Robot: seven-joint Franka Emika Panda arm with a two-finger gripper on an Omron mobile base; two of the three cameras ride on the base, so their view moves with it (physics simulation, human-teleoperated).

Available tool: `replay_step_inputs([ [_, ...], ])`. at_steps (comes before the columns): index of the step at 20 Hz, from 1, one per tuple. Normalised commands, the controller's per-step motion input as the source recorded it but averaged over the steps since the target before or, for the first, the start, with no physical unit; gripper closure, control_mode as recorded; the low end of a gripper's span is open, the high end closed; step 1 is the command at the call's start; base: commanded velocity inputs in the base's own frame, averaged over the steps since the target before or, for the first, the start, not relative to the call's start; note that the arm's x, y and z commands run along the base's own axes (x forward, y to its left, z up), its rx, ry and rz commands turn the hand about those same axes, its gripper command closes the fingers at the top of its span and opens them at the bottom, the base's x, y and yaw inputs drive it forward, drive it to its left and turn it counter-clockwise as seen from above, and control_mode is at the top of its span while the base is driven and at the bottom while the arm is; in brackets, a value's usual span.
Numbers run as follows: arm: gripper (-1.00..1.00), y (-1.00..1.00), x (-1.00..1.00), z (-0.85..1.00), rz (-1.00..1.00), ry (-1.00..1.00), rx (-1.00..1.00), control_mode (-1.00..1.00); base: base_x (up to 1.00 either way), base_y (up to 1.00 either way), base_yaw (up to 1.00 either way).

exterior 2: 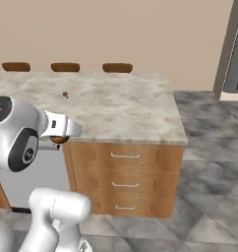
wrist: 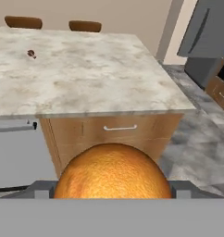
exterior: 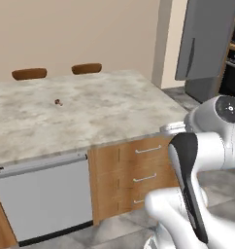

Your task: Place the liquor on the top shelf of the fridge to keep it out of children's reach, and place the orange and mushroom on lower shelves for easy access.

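The orange (wrist: 112,170) sits large at the bottom of the hand view, between the two fingers of my gripper (wrist: 112,190), which is shut on it. From the right base view, a sliver of the orange (exterior 2: 58,140) shows under the hand, held in front of the island's near edge. The mushroom (exterior: 58,102) (exterior 2: 65,94) (wrist: 31,53) lies alone on the marble island counter (exterior: 100,107), far from the gripper. The fridge (exterior: 207,41) (wrist: 207,32) stands beyond the island's right end, showing a grey door with a long handle. The liquor is out of view.
Below the island counter are wooden drawers (exterior: 146,165) (exterior 2: 125,172) and a grey dishwasher front (exterior: 44,194). Brown chair backs (exterior: 85,68) (exterior 2: 117,67) rise behind the far edge. Grey tiled floor (exterior 2: 209,162) spreads to the right toward the fridge.
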Motion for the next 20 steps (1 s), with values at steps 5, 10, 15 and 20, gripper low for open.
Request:
replay_step_inputs([
  [5,1.00,0.00,0.00,0.00,0.00,0.00,0.00,1.00,-0.04,-1.00,-0.54],
  [10,1.00,0.00,0.00,0.00,0.00,0.00,0.00,1.00,0.15,-0.99,-0.60],
  [15,1.00,0.00,0.00,0.00,0.00,0.00,0.00,1.00,0.68,-0.98,-0.37],
  [20,1.00,0.00,0.00,0.00,0.00,0.00,0.00,1.00,0.95,-0.95,-0.19],
])
